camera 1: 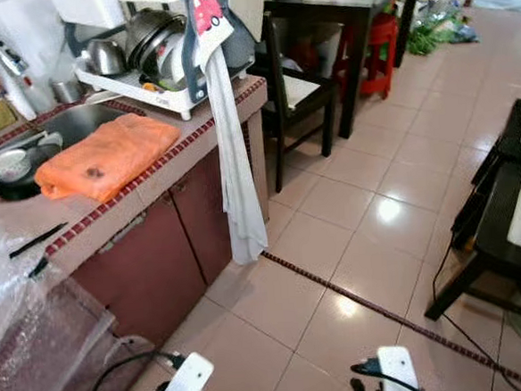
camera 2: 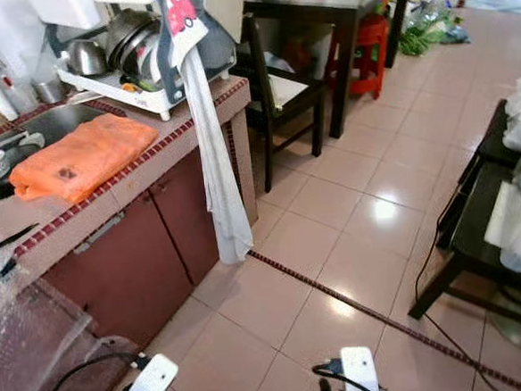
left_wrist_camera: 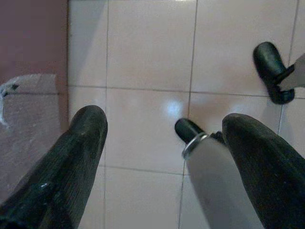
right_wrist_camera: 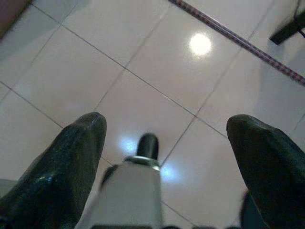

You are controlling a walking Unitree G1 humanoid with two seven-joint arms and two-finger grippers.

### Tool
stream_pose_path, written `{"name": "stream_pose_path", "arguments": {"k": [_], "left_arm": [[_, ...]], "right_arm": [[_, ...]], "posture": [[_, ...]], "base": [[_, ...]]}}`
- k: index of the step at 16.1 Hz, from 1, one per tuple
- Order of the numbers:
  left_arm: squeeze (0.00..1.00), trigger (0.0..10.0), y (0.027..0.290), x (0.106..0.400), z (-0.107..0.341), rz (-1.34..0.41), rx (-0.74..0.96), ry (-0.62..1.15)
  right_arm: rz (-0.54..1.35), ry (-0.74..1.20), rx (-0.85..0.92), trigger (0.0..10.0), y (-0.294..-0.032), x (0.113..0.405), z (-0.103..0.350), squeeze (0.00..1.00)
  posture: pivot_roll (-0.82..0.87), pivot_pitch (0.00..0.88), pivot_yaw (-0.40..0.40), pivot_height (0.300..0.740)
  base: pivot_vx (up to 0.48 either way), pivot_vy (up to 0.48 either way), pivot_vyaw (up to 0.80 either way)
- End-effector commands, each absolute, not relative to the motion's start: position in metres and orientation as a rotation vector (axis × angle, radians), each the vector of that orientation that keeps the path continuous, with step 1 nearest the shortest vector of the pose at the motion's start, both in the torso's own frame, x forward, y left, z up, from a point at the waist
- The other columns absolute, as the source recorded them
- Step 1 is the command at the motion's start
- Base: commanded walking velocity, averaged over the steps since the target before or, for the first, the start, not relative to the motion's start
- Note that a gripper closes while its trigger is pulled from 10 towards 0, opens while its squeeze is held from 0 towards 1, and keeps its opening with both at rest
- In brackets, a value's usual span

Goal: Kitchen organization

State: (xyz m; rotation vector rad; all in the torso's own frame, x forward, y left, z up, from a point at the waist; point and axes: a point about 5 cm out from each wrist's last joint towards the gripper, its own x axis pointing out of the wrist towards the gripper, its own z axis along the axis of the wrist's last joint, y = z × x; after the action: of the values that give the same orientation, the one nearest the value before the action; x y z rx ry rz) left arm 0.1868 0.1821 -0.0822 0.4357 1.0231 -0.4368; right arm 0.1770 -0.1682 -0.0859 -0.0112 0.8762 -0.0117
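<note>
I judge the tidying barely begun: my left hand and right hand hang wide open and empty over the floor, while the orange cloth lies on the tabletop beside the sink and loaded dish rack.

- Glossy pink floor tiles, smooth and mirroring the ceiling lights.
- A matt orange cloth, softly creased, laid over the tiled countertop.
- Shiny metal pots stacked in a white plastic dish rack.
- A limp pale towel of woven cloth.
- Crinkled clear plastic wrap.
</note>
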Motion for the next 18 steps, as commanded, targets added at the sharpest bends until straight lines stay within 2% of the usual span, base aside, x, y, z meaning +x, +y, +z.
{"name": "stream_pose_path", "arguments": {"k": [1, 5, 11, 18], "left_arm": [[0.00, 10.0, 0.180, 0.187, -0.082, -0.446, 0.425, 1.021], [0.00, 10.0, 0.176, 0.188, -0.083, -0.441, 0.422, 1.022], [0.00, 10.0, 0.183, 0.198, -0.078, -0.320, 0.427, 0.992], [0.00, 10.0, 0.185, 0.201, -0.076, -0.238, 0.329, 0.987]], "right_arm": [[-0.006, 0.870, -0.010, 10.0, -0.166, 0.179, -0.085, 0.00], [0.013, 0.861, -0.021, 10.0, -0.165, 0.181, -0.084, 0.00], [0.007, 0.839, -0.011, 10.0, -0.166, 0.186, -0.081, 0.00], [0.043, 0.828, -0.026, 10.0, -0.160, 0.188, -0.081, 0.00]], "posture": [[-0.04, 0.035, 0.058, 0.740], [-0.04, 0.035, 0.054, 0.740], [-0.06, 0.038, 0.066, 0.740], [-0.06, 0.032, 0.065, 0.740]], "base": [[0.000, -0.446, 0.00], [0.000, -0.446, 0.00], [0.000, 0.000, 0.00], [0.000, 0.000, 0.00]]}}
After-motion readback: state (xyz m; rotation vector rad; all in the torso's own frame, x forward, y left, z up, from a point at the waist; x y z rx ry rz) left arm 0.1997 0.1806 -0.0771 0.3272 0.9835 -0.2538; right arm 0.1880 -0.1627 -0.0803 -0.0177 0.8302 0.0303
